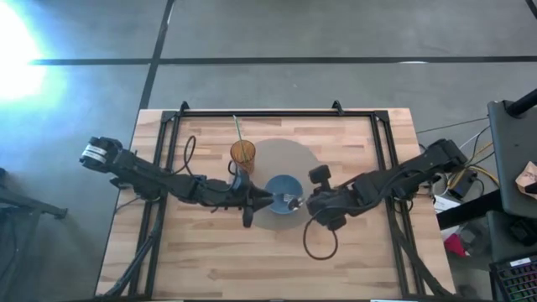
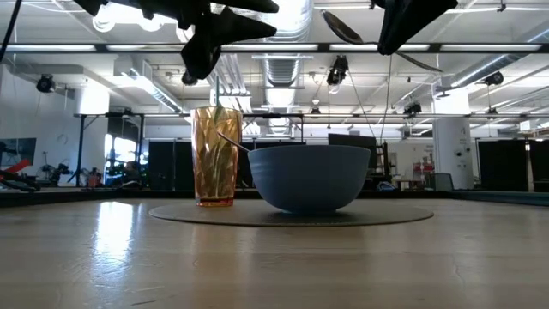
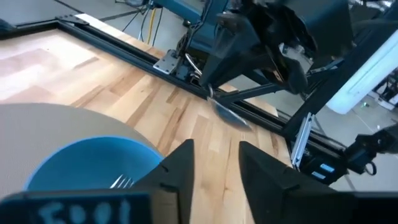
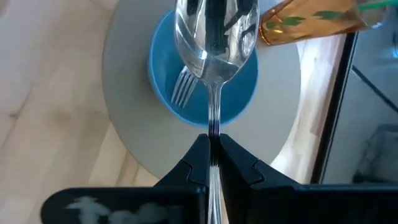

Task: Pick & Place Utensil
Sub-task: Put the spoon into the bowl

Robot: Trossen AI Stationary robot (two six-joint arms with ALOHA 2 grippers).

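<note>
Right claw [image 4: 211, 144]: pressed together on the handle of a spoon [image 4: 214, 43], bowl end forward, held above the blue bowl [image 4: 163, 68]. Raised clear of the worktop, as seen in the low view, spoon [image 2: 341, 27] hanging well above the bowl rim [image 2: 309, 150].

Spoon: metal, polished, held roughly level, over the near edge of the bowl; not yet released.

Fork [image 4: 181, 87]: already lying inside the blue bowl, tines visible against the blue.

Blue bowl [image 1: 284, 195]: upright on a round grey mat [image 1: 285, 159], near mid-worktop.

Orange tumbler [image 1: 242, 154]: upright on the same mat, just beside the bowl, with a green straw [image 1: 237, 127] leaning out of it.

Left claw [image 3: 211, 168]: spread, nothing between the fingers, hovering just beside the bowl on the side opposite the right claw.

Worktop [image 1: 210, 260]: pale wood planks, dark frame rails along the edges.

Risks, judged from this position: release from this height likely to bounce the spoon off the rim or the fork and out onto the mat; thin grip on a narrow, slick handle liable to let the spoon swivel or slip early; two claws close together over one bowl, so contact between them possible on a careless descent; tumbler close enough to be tipped by a sideways sweep.
</note>
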